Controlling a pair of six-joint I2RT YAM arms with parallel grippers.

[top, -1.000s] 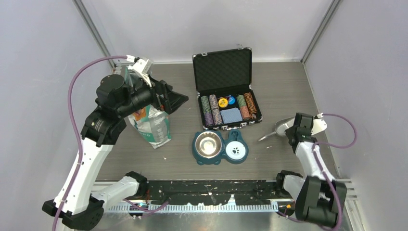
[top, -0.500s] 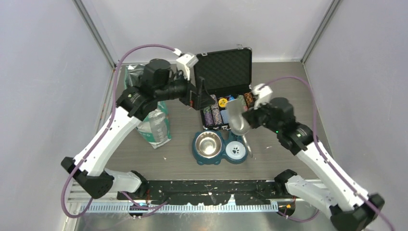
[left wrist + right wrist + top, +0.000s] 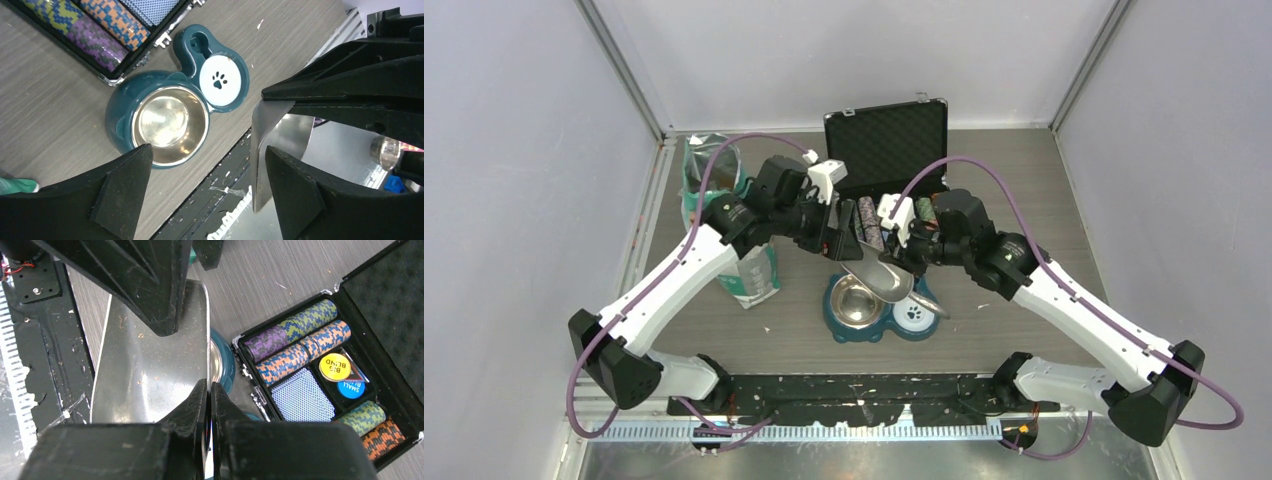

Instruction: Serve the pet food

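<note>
No kibble shows in any view. The teal-and-white bag (image 3: 742, 262) stands at the left. My right gripper (image 3: 912, 255) is shut on the wall of a metal scoop (image 3: 879, 281) and holds it above the teal double bowl (image 3: 836, 318). The scoop's inside (image 3: 145, 370) holds only crumbs, with my right gripper (image 3: 209, 385) pinching its edge. My left gripper (image 3: 848, 232) is open at the scoop's front end. In the left wrist view my left gripper (image 3: 206, 150) straddles the scoop's lip (image 3: 270, 130), above the steel bowl (image 3: 170, 125) and the white paw-print cup (image 3: 219, 80).
An open black case of striped poker chips (image 3: 894, 215) stands just behind the bowl, and shows in the right wrist view (image 3: 300, 355). The black rail (image 3: 864, 390) runs along the near table edge. Grey walls close in the table on three sides.
My right arm has carried the scoop from the table's right side to above the bowl. My left arm has swung from the bag to the scoop's front end.
</note>
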